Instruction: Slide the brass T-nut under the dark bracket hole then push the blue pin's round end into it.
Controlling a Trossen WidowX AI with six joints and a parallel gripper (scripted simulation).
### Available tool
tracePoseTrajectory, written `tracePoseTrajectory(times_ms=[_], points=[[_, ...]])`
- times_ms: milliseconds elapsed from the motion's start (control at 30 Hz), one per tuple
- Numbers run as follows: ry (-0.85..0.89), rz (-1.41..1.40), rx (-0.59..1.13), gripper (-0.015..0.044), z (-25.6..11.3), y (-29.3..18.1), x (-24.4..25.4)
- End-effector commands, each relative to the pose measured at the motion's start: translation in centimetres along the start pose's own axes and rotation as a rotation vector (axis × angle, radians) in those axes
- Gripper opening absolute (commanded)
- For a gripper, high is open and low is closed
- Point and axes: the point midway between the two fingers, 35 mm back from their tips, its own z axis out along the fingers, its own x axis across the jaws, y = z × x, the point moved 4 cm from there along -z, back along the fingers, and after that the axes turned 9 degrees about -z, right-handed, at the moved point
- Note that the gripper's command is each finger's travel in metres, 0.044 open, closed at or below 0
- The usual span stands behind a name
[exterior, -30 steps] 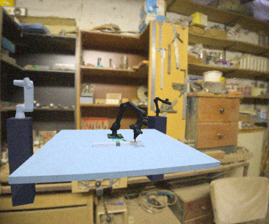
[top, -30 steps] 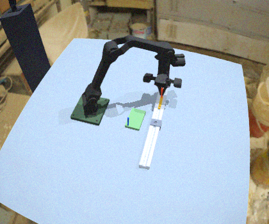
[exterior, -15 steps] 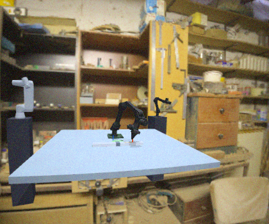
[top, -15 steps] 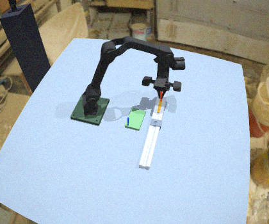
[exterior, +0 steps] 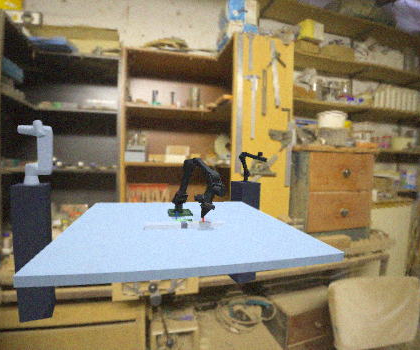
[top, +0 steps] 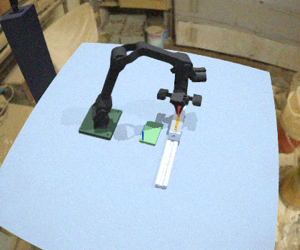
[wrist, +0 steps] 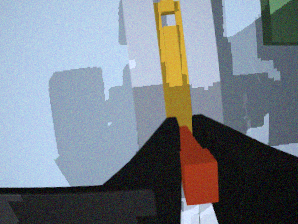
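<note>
Orange handle gripped between the narrowed fingers of the gripper. Just beyond the fingertips, brass T-nut seen over the rail. Farther off, blue pin held on green tray.

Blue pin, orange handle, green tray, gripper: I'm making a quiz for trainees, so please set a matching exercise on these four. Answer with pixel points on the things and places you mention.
1. blue pin (top: 143, 136)
2. orange handle (top: 178, 110) (wrist: 201, 181)
3. green tray (top: 154, 134)
4. gripper (top: 178, 107) (wrist: 184, 125)

A. between the gripper's fingers
B. between the arm's base plate (top: 111, 133) and the aluminum rail (top: 166, 164)
C. shut on something
D. at the tray

1-D; 2-A; 3-B; 4-C
</note>
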Motion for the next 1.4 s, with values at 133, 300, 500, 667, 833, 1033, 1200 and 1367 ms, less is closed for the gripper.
tracePoseTrajectory(times_ms=[133,300,500,667,833,1033,1200,1367], points=[[-0.002,-0.006,-0.005,-0.015,0.5,1.2,-0.3],[-0.002,-0.006,-0.006,-0.015,0.7,2.0,-0.4],[-0.003,-0.006,-0.007,-0.015,1.0,2.9,-0.5],[-0.003,-0.006,-0.008,-0.015,1.3,3.6,-0.6],[-0.003,-0.006,-0.008,-0.015,1.5,4.3,-0.7],[-0.003,-0.006,-0.008,-0.015,1.5,4.4,-0.7],[-0.003,-0.006,-0.009,-0.015,1.6,4.6,-0.8],[-0.003,-0.006,-0.009,-0.015,1.7,4.8,-0.8]])
